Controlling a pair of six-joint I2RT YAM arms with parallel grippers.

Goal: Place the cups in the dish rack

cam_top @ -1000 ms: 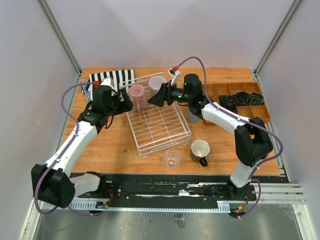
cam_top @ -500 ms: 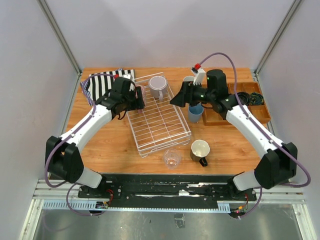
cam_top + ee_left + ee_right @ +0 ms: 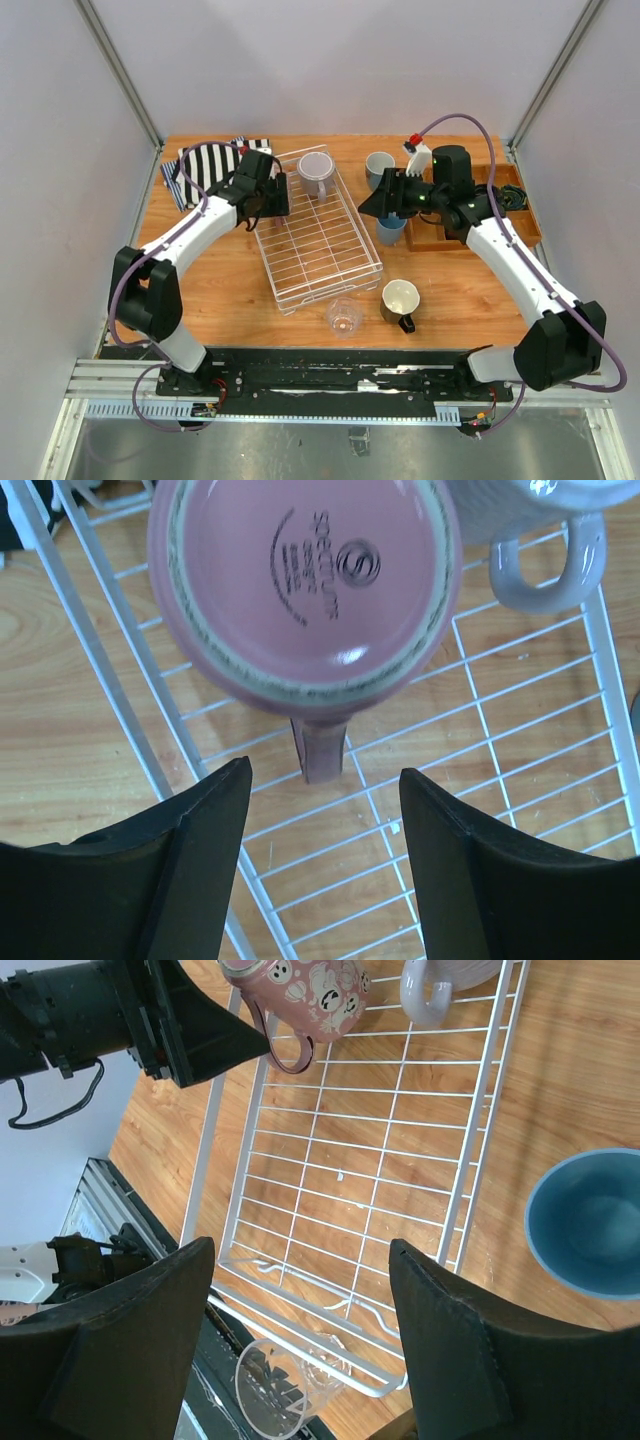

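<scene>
We see the dish rack (image 3: 320, 240) lying slantwise at the middle of the desk (image 3: 220, 290), its near stretch open wire. The grey-lilac cup (image 3: 316, 172) and the upturned pink mug (image 3: 300, 580) fill its far end. The left pincer (image 3: 320, 780) gapes wide, with the mug just beyond its tips. The right pincer (image 3: 300, 1245), equally wide and empty, hovers by the rack's right rail, near the light blue tumbler (image 3: 390, 228).

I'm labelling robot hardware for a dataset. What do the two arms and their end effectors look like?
The left arm and right arm have white links with black joints; a lilac cable loops along each. The left end effector and right end effector each have two broad matte-black fingers.
</scene>
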